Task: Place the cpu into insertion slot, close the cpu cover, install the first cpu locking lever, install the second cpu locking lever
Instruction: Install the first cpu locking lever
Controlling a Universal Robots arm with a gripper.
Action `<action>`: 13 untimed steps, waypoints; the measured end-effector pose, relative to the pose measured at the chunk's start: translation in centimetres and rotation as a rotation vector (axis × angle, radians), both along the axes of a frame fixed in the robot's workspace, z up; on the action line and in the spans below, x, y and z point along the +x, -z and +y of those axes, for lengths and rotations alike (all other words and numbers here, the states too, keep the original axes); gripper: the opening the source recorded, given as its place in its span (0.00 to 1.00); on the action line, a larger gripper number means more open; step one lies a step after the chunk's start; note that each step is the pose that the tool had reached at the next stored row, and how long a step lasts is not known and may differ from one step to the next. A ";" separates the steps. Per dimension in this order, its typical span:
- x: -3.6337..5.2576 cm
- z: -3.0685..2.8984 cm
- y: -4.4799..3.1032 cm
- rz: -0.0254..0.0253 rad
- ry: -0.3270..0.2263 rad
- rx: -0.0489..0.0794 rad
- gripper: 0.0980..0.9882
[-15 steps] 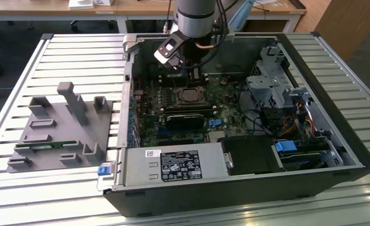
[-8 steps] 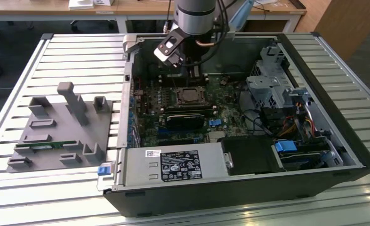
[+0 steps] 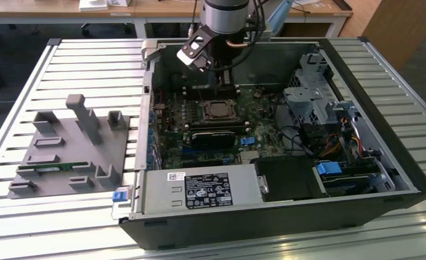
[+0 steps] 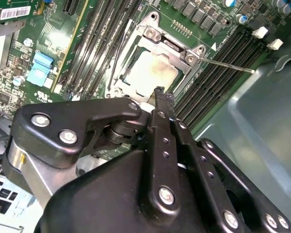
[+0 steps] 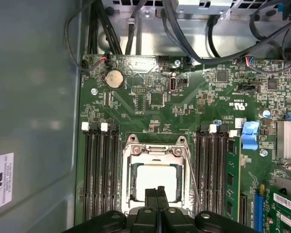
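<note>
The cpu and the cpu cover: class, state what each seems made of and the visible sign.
The cpu looks metal-topped: a dull, matte silver-grey face with faint smudges. The cpu cover seems thin stamped sheet metal, darker silver, catching light along its flat edges.

A robotics lab (or workshop): slatted metal bench (image 3: 90, 65), open computer case (image 3: 271, 223), desks (image 3: 169, 8) behind.

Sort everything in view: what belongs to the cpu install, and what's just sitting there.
Job in hand:
cpu
cpu cover, framing the cpu
locking lever, a thin rod beside the cover
gripper, nearest the cpu

Lying about:
memory slots
coin cell battery
blue connector
power supply
grey fixture outside the case
</note>
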State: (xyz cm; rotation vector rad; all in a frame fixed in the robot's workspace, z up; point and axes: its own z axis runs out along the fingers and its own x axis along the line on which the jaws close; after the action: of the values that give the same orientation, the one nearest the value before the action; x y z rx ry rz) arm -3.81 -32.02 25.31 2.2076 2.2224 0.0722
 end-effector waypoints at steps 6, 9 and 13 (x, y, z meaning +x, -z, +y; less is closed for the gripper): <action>0.00 0.00 -0.84 0.0000 0.000 -0.001 0.01; 0.00 0.00 -0.85 0.0001 -0.042 -0.001 0.01; 0.00 0.00 -0.85 0.0000 -0.108 -0.001 0.01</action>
State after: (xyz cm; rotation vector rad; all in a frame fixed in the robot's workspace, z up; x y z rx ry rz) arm -3.81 -32.02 26.16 2.0851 2.3398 0.0714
